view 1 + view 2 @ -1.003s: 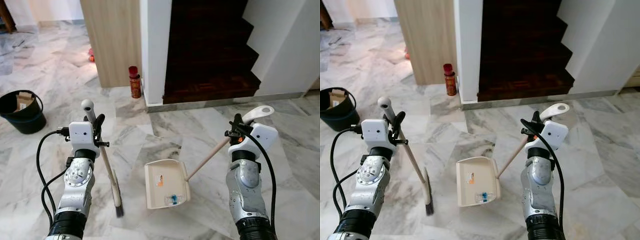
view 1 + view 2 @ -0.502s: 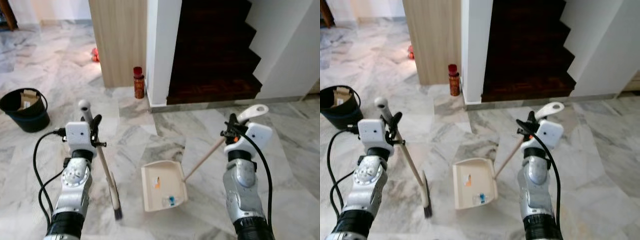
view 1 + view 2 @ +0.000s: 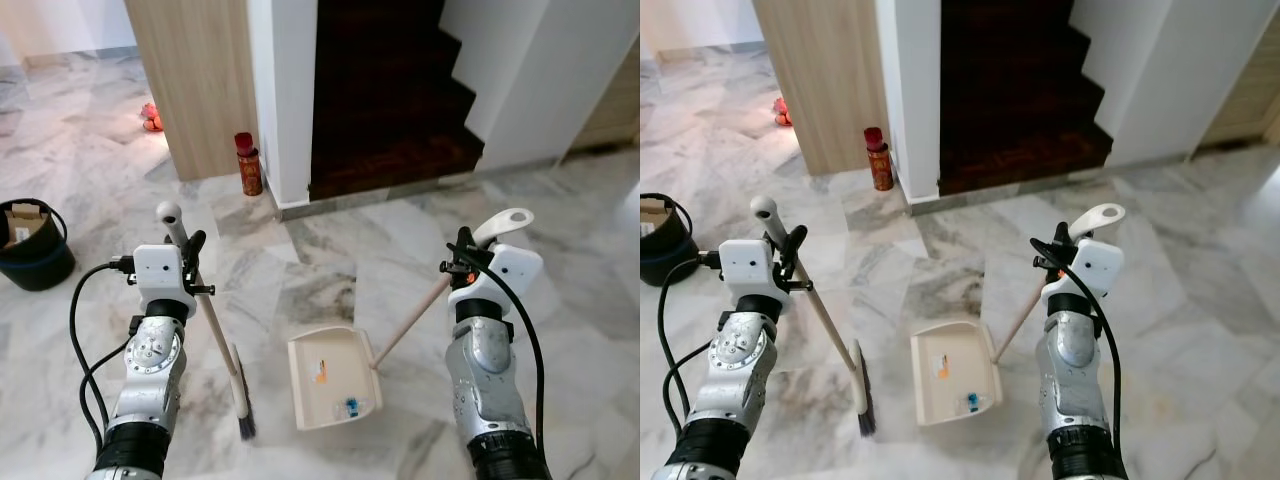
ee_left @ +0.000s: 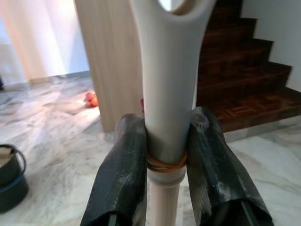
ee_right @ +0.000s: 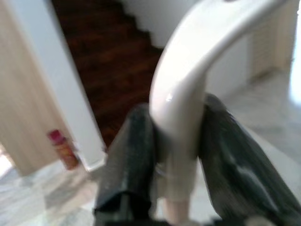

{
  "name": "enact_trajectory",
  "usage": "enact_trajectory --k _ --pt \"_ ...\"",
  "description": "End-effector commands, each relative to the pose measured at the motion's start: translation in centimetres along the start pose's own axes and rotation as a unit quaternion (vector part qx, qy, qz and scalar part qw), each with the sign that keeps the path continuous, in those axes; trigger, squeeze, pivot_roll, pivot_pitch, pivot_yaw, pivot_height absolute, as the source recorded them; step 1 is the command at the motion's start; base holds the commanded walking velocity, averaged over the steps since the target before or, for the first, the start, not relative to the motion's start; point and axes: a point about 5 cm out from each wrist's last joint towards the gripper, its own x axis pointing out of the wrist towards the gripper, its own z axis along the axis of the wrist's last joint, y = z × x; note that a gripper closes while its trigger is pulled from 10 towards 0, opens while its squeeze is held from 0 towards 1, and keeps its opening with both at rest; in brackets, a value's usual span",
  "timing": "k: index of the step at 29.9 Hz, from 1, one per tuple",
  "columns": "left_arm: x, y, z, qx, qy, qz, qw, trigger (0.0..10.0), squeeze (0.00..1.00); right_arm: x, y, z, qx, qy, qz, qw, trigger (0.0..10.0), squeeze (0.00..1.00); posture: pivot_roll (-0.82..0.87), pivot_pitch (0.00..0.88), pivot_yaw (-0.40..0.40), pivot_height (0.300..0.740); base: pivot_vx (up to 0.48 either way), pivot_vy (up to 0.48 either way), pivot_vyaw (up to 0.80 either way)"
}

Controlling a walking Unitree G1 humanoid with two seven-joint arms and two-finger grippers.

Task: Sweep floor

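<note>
My left gripper (image 3: 190, 256) is shut on the pale handle of a broom (image 3: 218, 338). Its dark bristles (image 3: 244, 412) rest on the marble floor in front of me on the left. In the left wrist view, both black fingers (image 4: 123, 162) press against the broom handle (image 4: 164, 89). My right gripper (image 3: 466, 256) is shut on the curved white grip of a long-handled dustpan (image 3: 331, 378). The cream pan lies flat on the floor between my arms, with small orange and blue bits (image 3: 351, 406) inside. The right wrist view shows the gripper (image 5: 176, 129) clamping that grip.
A black bucket (image 3: 28, 245) stands on the floor at the far left. A red can (image 3: 246, 165) sits by the white pillar (image 3: 280, 90) and wooden panel (image 3: 195, 80). Dark wooden stairs (image 3: 385, 100) rise straight ahead. Orange items (image 3: 150, 116) lie further back.
The whole picture has shifted, so the camera moved: bucket, can and stairs now sit further left. Both grippers keep their hold, and broom and dustpan stay in the same place between my arms.
</note>
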Motion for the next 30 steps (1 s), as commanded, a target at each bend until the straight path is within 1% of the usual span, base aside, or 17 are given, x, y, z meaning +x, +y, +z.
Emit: enact_trajectory --k 1,8,21,25,28,30 --pt "0.48 0.59 1.08 0.004 -0.023 0.005 1.0 10.0 0.0 0.59 0.79 1.63 0.013 -0.037 0.01 0.999 10.0 0.0 -0.04 0.046 0.004 0.74 0.0 0.259 0.0" --pt "0.61 0.8 1.25 0.006 -0.025 0.006 1.0 10.0 0.0 0.6 0.88 1.56 0.013 -0.035 0.01 0.999 10.0 0.0 -0.04 0.052 0.002 0.74 0.0 0.26 0.0" --pt "0.48 0.74 1.11 0.004 -0.022 0.008 1.0 10.0 0.0 0.7 0.64 1.42 0.017 -0.025 0.01 0.999 10.0 0.0 -0.04 0.062 -0.008 0.74 0.0 0.261 0.0" --pt "0.44 0.69 1.05 0.004 -0.021 0.009 1.0 10.0 0.0 0.72 0.75 1.35 0.021 -0.021 0.014 0.999 10.0 0.0 -0.04 0.061 -0.011 0.74 0.0 0.262 -0.76" --pt "0.42 0.69 1.02 0.004 -0.02 0.009 1.0 10.0 0.0 0.72 0.79 1.47 0.015 -0.026 0.016 0.999 10.0 0.0 -0.04 0.061 -0.011 0.74 0.0 0.262 0.0" --pt "0.43 0.7 1.02 0.003 -0.02 0.01 1.0 10.0 0.0 0.73 0.82 1.41 0.02 -0.024 0.016 0.999 10.0 0.0 -0.04 0.061 -0.012 0.74 0.0 0.262 0.0"
